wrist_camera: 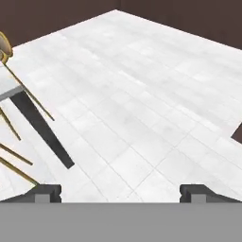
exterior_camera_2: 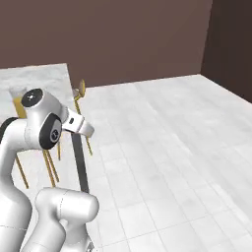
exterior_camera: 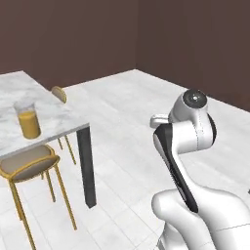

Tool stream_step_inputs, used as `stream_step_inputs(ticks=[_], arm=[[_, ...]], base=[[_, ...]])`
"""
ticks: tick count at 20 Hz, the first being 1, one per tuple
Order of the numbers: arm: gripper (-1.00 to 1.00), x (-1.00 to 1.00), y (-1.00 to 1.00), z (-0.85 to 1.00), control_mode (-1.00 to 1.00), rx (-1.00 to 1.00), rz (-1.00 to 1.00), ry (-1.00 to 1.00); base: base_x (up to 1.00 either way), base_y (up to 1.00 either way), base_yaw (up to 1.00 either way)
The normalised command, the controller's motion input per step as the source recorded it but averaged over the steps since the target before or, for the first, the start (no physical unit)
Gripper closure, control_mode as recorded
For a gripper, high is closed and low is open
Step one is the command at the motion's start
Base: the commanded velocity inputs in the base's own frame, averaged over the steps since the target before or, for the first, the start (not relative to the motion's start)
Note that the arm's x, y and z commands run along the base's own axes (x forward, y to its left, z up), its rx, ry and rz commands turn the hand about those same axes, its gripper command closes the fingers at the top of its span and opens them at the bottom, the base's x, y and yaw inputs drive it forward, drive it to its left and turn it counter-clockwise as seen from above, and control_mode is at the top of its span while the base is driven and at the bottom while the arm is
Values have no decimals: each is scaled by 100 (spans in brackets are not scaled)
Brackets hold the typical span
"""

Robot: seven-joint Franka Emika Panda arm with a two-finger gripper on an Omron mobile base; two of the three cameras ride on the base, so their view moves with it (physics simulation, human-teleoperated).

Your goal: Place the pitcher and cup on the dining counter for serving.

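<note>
Nearest the lens, two dark fingertips (wrist_camera: 47, 193) are seen set wide apart, the gripper (wrist_camera: 120, 193) released with nothing between its jaws, above white floor tiles (wrist_camera: 142, 104). To the left, the dining counter (exterior_camera: 53, 114) is seen: marble top, dark square leg (exterior_camera: 86, 166). Gold-legged chairs (exterior_camera: 29, 163) are tucked at its near and far sides. On the counter, near its front edge, the pitcher (exterior_camera: 28, 119) stands upright, long axis vertical, mouth upward. Orange liquid fills its lower part.
</note>
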Motion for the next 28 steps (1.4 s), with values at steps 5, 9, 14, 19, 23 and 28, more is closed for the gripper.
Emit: stream_step_inputs(ticks=[5, 9, 14, 19, 23, 28], arm=[[-100, 0, 0, 0, 100, 0, 0, 0], [-100, 0, 0, 0, 100, 0, 0, 0], [-100, 0, 0, 0, 100, 0, 0, 0], [-100, 0, 0, 0, 100, 0, 0, 0], [-100, 0, 0, 0, 100, 0, 0, 0], [-100, 0, 0, 0, 100, 0, 0, 0]], base=[[-45, 0, -84], [-29, 0, -87], [-8, -9, -87], [0, -40, -83], [0, -74, -75], [0, -91, -71]])
